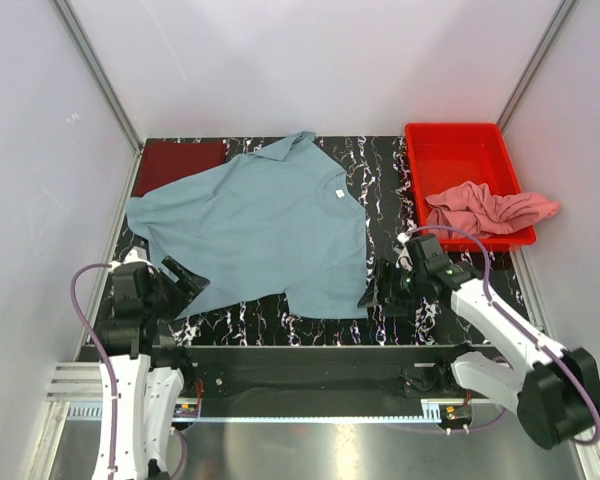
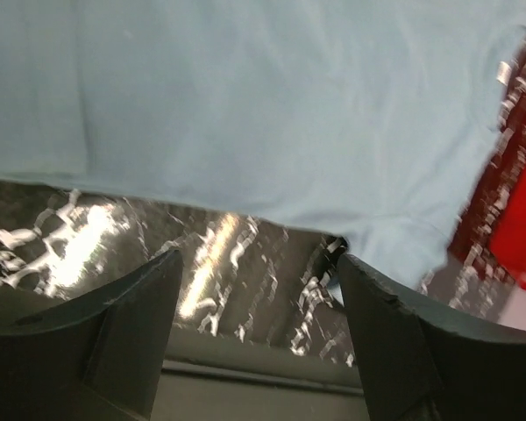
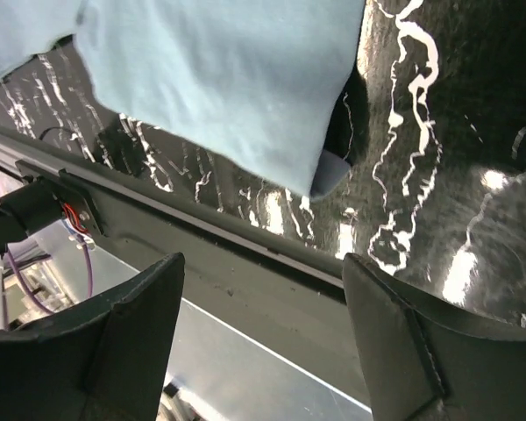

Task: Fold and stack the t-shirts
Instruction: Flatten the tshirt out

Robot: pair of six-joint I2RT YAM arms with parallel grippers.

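Top external view: grey-blue t-shirt lies spread on the surface, collar right, hem left. Left pincer gapes empty beside its near-left edge and right pincer gapes empty beside its near-right corner.

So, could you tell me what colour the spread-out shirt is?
The shirt is dusty grey-blue, clearest in the top view.

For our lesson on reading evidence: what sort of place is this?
Probably a robotics lab test cell: plain white panel walls box in a black marbled table, the left arm and right arm are bolted at its near edge, and a grey-blue t-shirt lies spread on it.
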